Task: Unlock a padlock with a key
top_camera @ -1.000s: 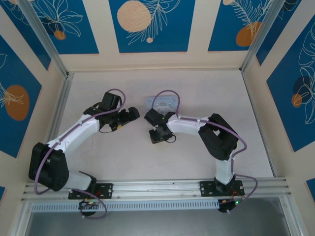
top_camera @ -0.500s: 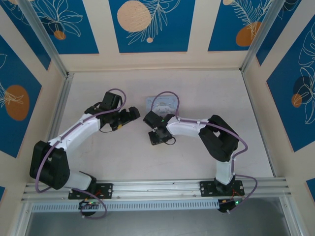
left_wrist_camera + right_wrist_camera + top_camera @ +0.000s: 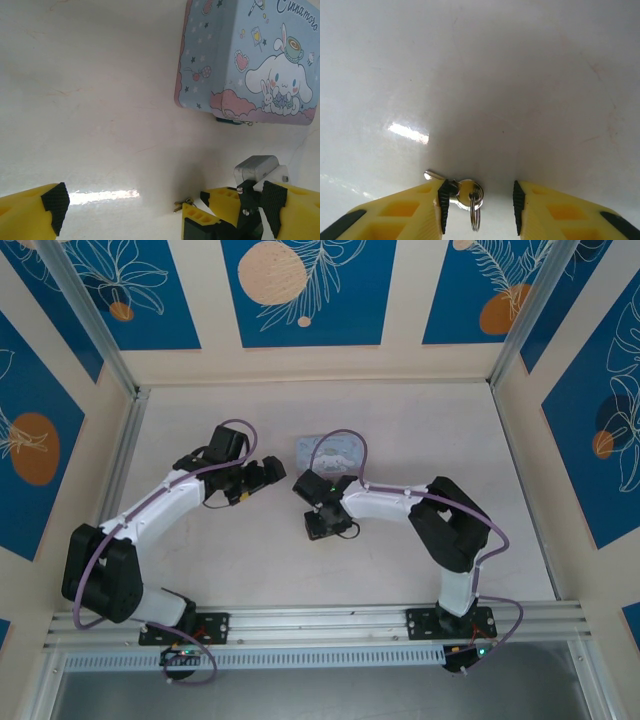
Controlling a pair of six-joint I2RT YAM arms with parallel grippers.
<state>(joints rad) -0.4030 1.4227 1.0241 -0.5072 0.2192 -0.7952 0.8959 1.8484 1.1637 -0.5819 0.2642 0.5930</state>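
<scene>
**Key loose between half-open jaws**

The key, on its ring, lies mid-table against one pad of the right gripper, whose jaws are part-open and clamp nothing. Closing could pinch the ring or skid the flat key away. What looks like the padlock peeks out at the near edge of the tin. The left gripper gapes wide, empty. One key, one padlock, one tin.

White/blk arms, purple cables, yellow fingers

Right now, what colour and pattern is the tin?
Pale blue tin with a white cartoon figure, stars and hearts; clearest in the left wrist view.
</scene>
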